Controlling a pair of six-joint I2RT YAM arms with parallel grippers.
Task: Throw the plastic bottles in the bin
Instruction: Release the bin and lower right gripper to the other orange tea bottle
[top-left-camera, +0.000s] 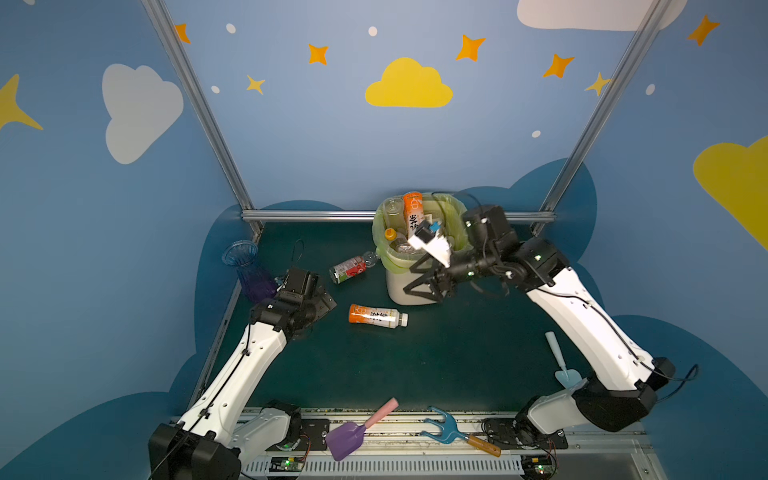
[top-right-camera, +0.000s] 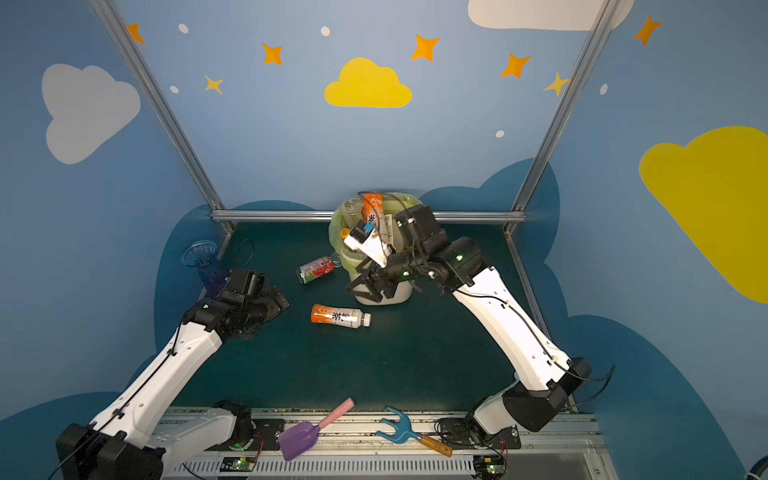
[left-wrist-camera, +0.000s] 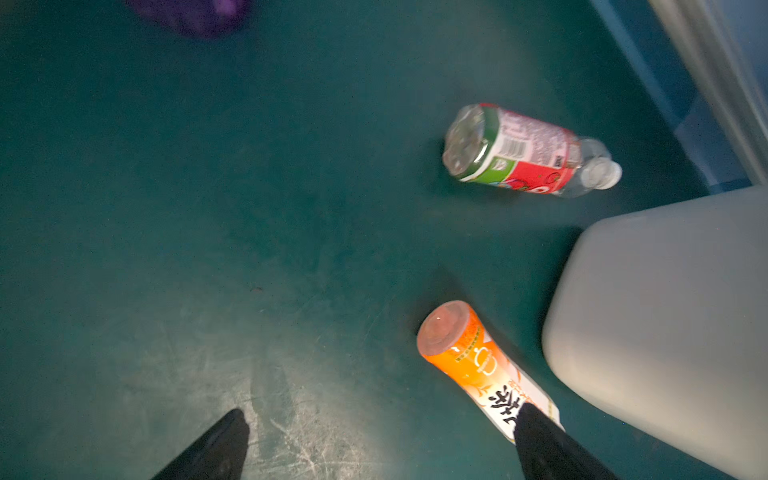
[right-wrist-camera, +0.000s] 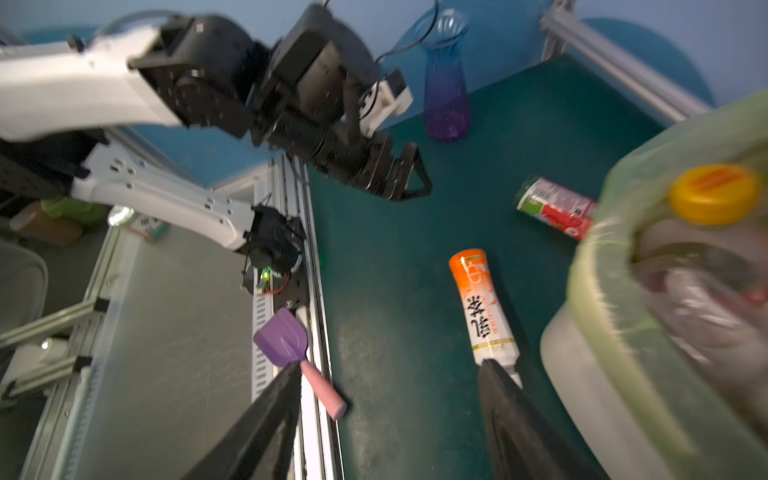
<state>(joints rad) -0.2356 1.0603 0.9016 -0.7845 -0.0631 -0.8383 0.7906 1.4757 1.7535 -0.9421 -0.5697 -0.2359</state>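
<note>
Cream tapered plastic bin (top-left-camera: 399, 286) brims with smooth cylindrical bottles (top-left-camera: 412, 214).

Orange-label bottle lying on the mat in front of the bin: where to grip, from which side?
Take the orange-label bottle mid-body on the label, straight down from above, jaws across its long axis. It lies flat on its side with bare mat along both long sides; the cap end is narrower and would likely slip. The open left gripper looks nearest.
</note>
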